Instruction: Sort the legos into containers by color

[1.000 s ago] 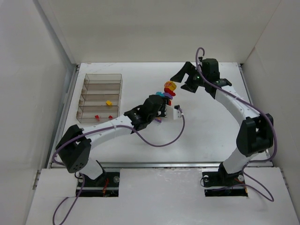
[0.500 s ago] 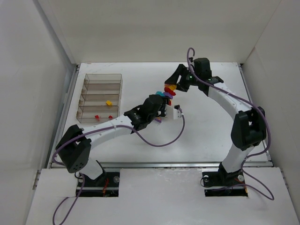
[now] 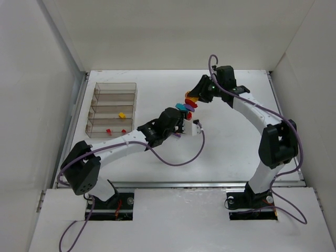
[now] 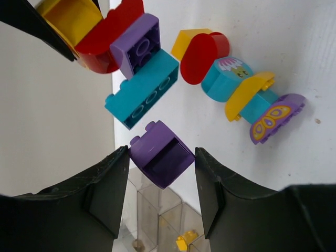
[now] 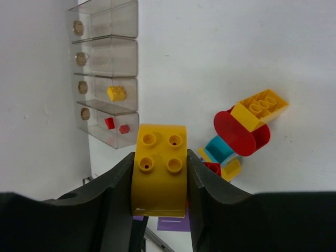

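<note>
Clamping a yellow brick (image 5: 160, 176) by its smooth side walls, the right tool (image 5: 160, 157) hangs above the pile (image 3: 188, 105) near twelve o'clock on the tabletop (image 3: 236, 149), while the left tool (image 4: 161, 157) pinches a purple brick (image 4: 160, 160); both look light, rigid and slippery.

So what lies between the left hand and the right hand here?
A cluster of red, teal, purple and yellow plastic bricks separates the left hand from the right hand; the top view shows it.
</note>
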{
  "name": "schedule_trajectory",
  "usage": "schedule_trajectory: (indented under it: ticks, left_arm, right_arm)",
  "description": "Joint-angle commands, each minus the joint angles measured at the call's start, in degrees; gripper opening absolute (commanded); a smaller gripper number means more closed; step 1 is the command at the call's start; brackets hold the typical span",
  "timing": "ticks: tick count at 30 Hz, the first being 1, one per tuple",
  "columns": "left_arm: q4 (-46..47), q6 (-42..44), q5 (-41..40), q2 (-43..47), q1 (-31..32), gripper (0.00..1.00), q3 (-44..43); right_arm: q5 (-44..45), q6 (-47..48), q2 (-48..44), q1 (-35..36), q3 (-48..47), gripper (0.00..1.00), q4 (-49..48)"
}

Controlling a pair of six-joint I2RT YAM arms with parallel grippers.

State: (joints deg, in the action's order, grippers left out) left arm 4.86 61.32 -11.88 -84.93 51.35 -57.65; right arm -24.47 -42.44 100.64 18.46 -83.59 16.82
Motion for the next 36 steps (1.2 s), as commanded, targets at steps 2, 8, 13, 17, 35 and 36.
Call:
schedule_trajectory:
  ticks: [2, 8, 13, 17, 35, 36]
  left_arm:
    - [-5.63, -6.01, 3.44, 3.19, -0.11, 0.00, 0.43]
    - [-11.45, -14.11, 8.09, 3.19, -0.63, 0.00, 0.96]
    - [-13.03, -18.33, 9.51, 3.19, -1.25, 0.00, 0.96]
    - [-15.30, -24.04, 13.70, 3.19, -3.09, 0.00, 0.26]
    - [-30.71, -26.33, 64.36, 0.29, -33.15, 0.00, -12.66]
    - [-30.70, -26.95, 64.35, 0.29, -34.38, 0.00, -12.66]
  right_arm:
    - [6.79, 1.30, -3.43, 0.44, -1.40, 0.00, 2.42]
    - [15.32, -0.63, -8.61, 0.44, 2.73, 0.00, 2.43]
    - [14.10, -0.63, -8.54, 0.44, 4.05, 0.00, 1.55]
    - [14.62, 1.12, -9.05, 0.44, 4.67, 0.00, 2.95]
    - [20.07, 8.60, -16.18, 0.44, 13.19, 0.00, 7.88]
    - [19.47, 8.60, -16.70, 0.44, 12.58, 0.00, 7.88]
